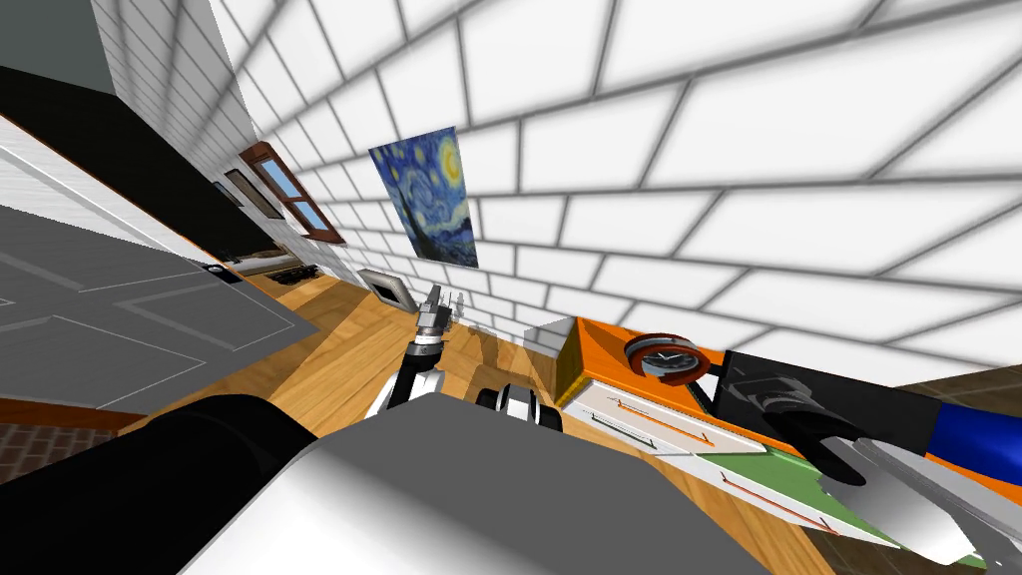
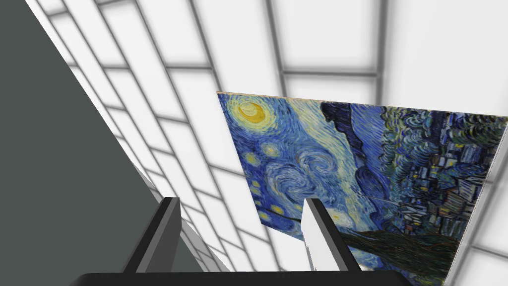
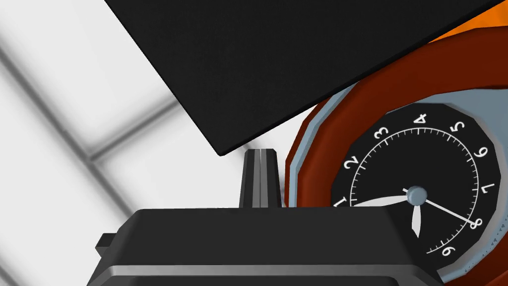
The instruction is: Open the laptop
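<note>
The laptop is a black slab on the orange-topped dresser, right beside a red-rimmed clock. In the right wrist view its flat black panel hangs just past my right gripper, whose two fingers are pressed together with nothing between them. The tips stand close under the panel's corner, next to the clock; I cannot tell whether they touch it. My right hand's dark body lies over the laptop's near side. My left gripper is raised toward the wall, open and empty.
The dresser has white drawers and a green front panel facing me. A blue object lies at the laptop's far right. Wooden floor stretches to my left, with a grey door beyond.
</note>
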